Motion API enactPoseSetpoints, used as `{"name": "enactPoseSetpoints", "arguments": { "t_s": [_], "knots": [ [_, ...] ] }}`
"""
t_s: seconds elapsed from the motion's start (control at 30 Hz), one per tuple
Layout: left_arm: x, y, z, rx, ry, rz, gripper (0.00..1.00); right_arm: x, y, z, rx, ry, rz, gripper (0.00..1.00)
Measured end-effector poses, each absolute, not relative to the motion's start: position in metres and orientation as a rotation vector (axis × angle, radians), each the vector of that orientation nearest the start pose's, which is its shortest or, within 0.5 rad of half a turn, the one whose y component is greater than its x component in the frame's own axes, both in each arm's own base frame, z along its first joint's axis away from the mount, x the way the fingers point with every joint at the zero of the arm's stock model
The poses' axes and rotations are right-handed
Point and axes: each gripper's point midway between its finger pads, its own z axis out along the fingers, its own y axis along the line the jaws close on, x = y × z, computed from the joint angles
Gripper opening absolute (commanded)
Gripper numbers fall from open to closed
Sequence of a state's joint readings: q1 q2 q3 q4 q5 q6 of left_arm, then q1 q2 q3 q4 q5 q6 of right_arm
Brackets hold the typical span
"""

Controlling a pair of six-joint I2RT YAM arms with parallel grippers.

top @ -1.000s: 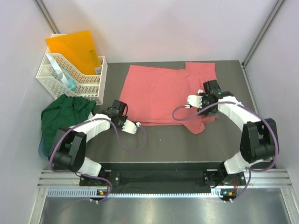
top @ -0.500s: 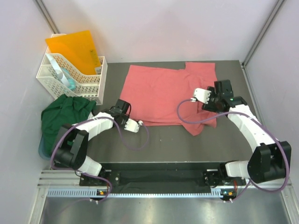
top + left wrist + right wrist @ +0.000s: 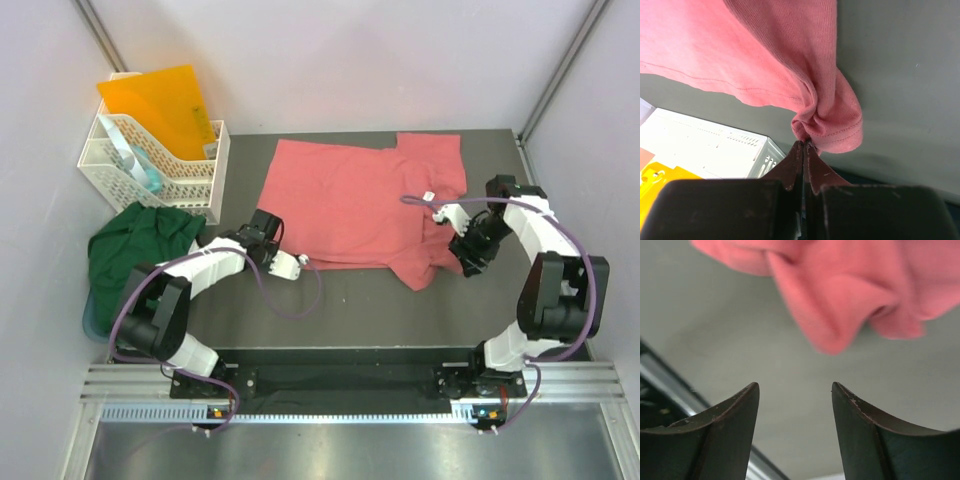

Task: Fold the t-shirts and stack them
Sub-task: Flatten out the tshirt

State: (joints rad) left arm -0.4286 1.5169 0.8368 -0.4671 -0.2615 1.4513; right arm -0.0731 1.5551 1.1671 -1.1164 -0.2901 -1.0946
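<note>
Pink shirt's (image 3: 340, 200) hem is being pinched tight by the left gripper (image 3: 804, 145); right gripper (image 3: 795, 390) is being held spread just off its right edge.

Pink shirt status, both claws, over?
Left gripper shut on pink shirt corner. Right gripper open, empty, beside it. Green shirt heaped aside. Nothing in the way.

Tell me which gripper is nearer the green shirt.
Left. The left gripper, shut on the pink shirt's near corner, is a short way to the right of the green shirt. The right gripper is open beyond the pink shirt's opposite side, much farther off.
</note>
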Motion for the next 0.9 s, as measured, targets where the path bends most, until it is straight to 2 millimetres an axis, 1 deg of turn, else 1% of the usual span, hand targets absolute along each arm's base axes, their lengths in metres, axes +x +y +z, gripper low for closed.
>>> {"name": "enactPoseSetpoints", "arguments": {
  "t_s": [0.1, 0.2, 0.27, 0.33, 0.43, 0.57, 0.77, 0.9],
  "knots": [
    [0.331, -0.058, 0.056, -2.607, -2.020, -0.729, 0.00, 0.250, -0.003, 0.079, -1.389, 2.589, 0.439, 0.58],
    [0.333, -0.058, 0.060, -2.607, -2.021, -0.743, 0.00, 0.242, -0.001, 0.073, -1.348, 2.606, 0.507, 0.57],
    [0.335, -0.059, 0.062, -2.606, -2.024, -0.753, 0.00, 0.238, -0.001, 0.069, -1.325, 2.619, 0.533, 0.50],
    [0.336, -0.059, 0.063, -2.605, -2.024, -0.760, 0.00, 0.236, 0.001, 0.064, -1.303, 2.633, 0.552, 0.48],
    [0.338, -0.061, 0.065, -2.609, -2.021, -0.767, 0.00, 0.241, -0.001, 0.056, -1.265, 2.643, 0.526, 0.49],
    [0.340, -0.063, 0.067, -2.614, -2.021, -0.770, 0.00, 0.253, -0.007, 0.046, -1.255, 2.623, 0.446, 0.50],
    [0.342, -0.064, 0.069, -2.611, -2.022, -0.776, 0.00, 0.266, -0.011, 0.042, -1.222, 2.604, 0.398, 0.51],
    [0.343, -0.065, 0.072, -2.609, -2.023, -0.785, 0.00, 0.275, -0.010, 0.038, -1.194, 2.605, 0.411, 0.50]
  ]
}}
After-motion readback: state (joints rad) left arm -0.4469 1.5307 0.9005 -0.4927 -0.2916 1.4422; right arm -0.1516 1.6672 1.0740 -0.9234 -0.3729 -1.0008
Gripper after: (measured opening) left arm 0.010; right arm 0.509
